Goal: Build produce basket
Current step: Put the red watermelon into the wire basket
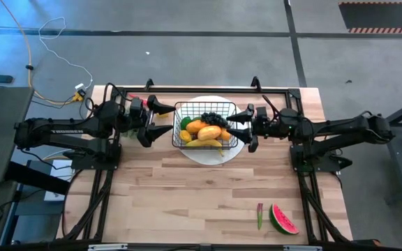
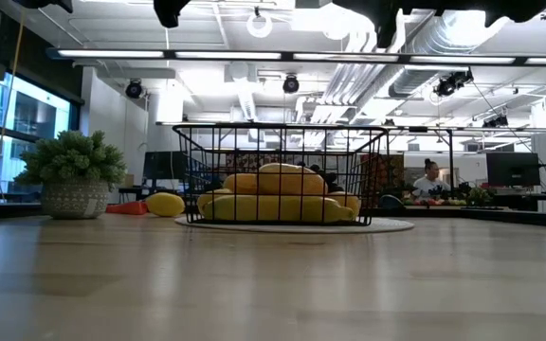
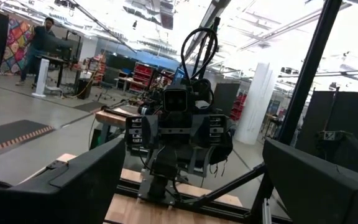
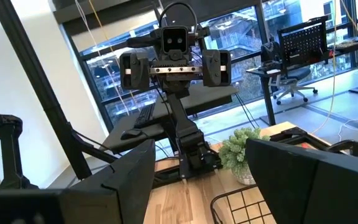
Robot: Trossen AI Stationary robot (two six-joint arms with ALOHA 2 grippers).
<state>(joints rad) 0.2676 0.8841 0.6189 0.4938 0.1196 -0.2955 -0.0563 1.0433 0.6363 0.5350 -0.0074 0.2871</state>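
Note:
The black wire-mesh basket (image 1: 204,125) stands on a round white plate (image 1: 211,155) at the table's far middle. It holds a yellow banana (image 1: 204,143), an orange mango (image 1: 209,132), dark grapes (image 1: 211,117) and other small fruit. It also shows in the low view (image 2: 282,175). My left gripper (image 1: 162,119) hangs open above the table just left of the basket. My right gripper (image 1: 236,125) hangs open just right of it, over its right rim. Both point level at each other, raised higher than the basket. A watermelon slice (image 1: 283,219) and a thin green and red piece (image 1: 259,215) lie near the front right.
A small potted plant (image 2: 74,180) stands left of the basket, with a yellow lemon (image 2: 164,204) and a red piece (image 2: 131,206) on the table between them. A black frame rail (image 1: 208,89) runs along the table's far edge. Bare wood (image 1: 187,202) stretches in front of the plate.

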